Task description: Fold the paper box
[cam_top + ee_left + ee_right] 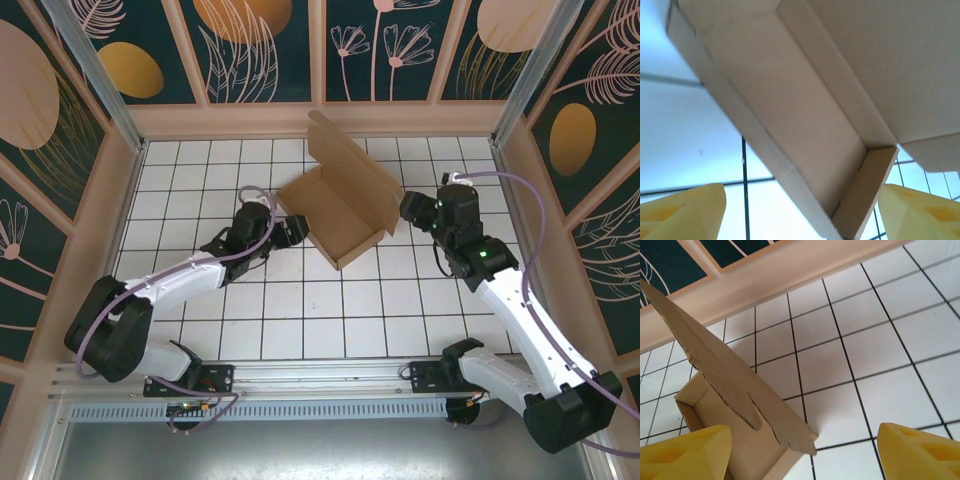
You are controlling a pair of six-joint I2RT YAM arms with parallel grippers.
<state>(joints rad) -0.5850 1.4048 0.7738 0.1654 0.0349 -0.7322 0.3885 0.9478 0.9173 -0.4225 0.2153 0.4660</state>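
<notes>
Paper box [335, 215] sits between left pincer [292, 230] and right pincer [410, 208].

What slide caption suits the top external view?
Left hand and right hand, both open, flank the paper box, lid raised.

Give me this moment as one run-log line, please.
paper box: tray formed, lid flap raised | left gripper: open, beside box's left edge | right gripper: open, beside box's right corner

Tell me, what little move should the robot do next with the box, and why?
Probably the right hand should nudge the lid down onto the paper box. Its walls already stand up, the lid sticks up open beside that hand, and both hands are open, the left hand at the box's other side.
</notes>
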